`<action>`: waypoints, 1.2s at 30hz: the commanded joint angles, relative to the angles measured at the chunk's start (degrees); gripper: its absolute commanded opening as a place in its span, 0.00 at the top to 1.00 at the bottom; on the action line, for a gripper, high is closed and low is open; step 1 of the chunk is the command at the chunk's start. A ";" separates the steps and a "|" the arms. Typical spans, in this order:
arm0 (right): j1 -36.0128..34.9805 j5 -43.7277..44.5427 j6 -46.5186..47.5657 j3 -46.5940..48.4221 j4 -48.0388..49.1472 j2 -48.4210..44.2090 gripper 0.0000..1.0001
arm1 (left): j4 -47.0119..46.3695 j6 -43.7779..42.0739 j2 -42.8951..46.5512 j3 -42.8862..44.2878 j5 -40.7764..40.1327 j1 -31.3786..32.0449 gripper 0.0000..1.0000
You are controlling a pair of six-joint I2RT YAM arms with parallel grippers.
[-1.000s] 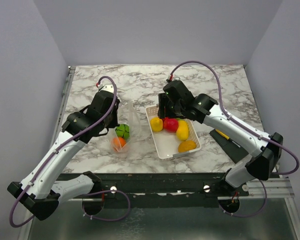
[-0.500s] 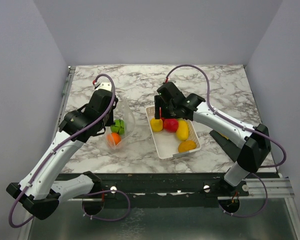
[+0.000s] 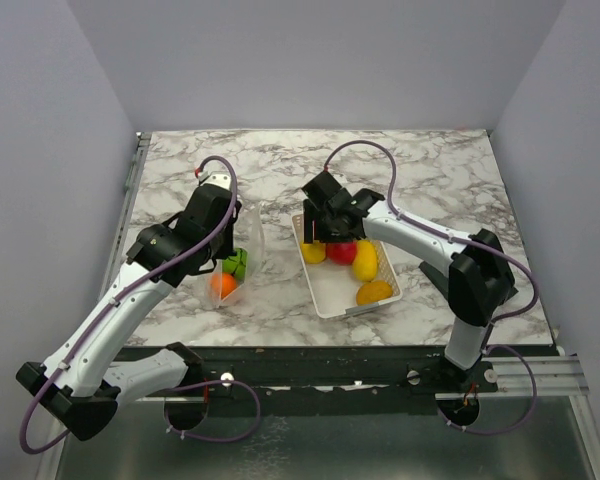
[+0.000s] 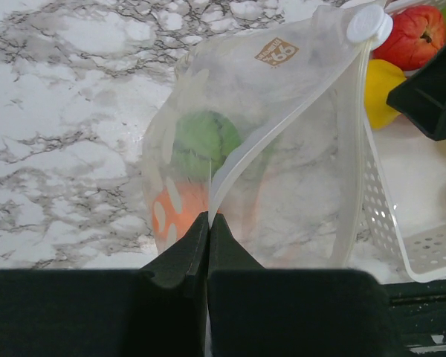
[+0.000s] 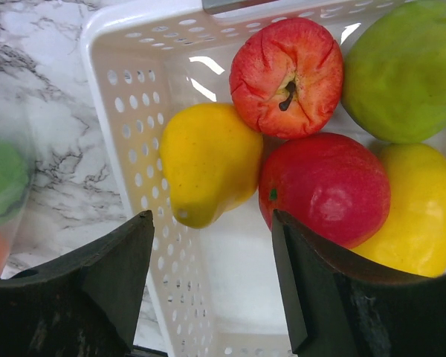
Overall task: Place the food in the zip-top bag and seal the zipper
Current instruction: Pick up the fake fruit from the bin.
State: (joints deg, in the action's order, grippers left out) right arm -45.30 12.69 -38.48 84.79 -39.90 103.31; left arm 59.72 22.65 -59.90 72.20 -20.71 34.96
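My left gripper [image 4: 208, 220] is shut on the rim of the zip-top bag [image 4: 290, 171] and holds its mouth open. The zipper [image 4: 354, 149] runs down from a white slider [image 4: 369, 26]. Inside the bag lie a green fruit [image 4: 203, 141] and an orange one [image 4: 180, 212]. From above, the bag [image 3: 245, 250] hangs at the left gripper [image 3: 236, 226], just left of the basket. My right gripper [image 5: 212, 223] is open above a yellow fruit [image 5: 208, 163] and a red one [image 5: 323, 186], touching neither. More food shows beyond them: a red apple [image 5: 286, 78] and a green fruit [image 5: 401, 71].
The white slotted basket [image 3: 332, 296] sits mid-table and also holds a yellow fruit [image 3: 365, 260] and an orange one [image 3: 374, 292]. A dark flat object [image 3: 462, 288] lies to its right. Grey walls close in the marble table [image 3: 280, 165] on three sides.
My right gripper has come down over the basket's far-left corner and its jaws have widened. The bag in my left gripper has shifted slightly left.
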 commanded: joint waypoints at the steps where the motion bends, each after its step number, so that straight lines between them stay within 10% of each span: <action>1: 0.21 0.00 -1.70 0.28 1.11 2.11 0.30 | -2.99 1.22 0.99 -1.33 4.95 0.06 1.00; 17: 0.21 0.13 -2.05 1.49 1.96 6.35 0.45 | -3.66 1.44 0.76 -1.98 6.42 0.11 1.00; 28: 0.21 2.09 -1.13 -0.02 1.29 4.28 0.98 | -3.59 1.29 0.77 -1.80 6.03 0.12 1.00; 36: 0.21 3.21 0.01 -2.47 0.32 -0.97 0.99 | -3.65 1.23 0.76 -1.37 5.77 0.11 1.00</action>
State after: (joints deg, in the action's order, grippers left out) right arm -45.30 13.15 -39.59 83.55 -38.63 106.83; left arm 56.69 23.53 -59.90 70.81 -15.64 34.96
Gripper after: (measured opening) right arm 0.186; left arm 0.005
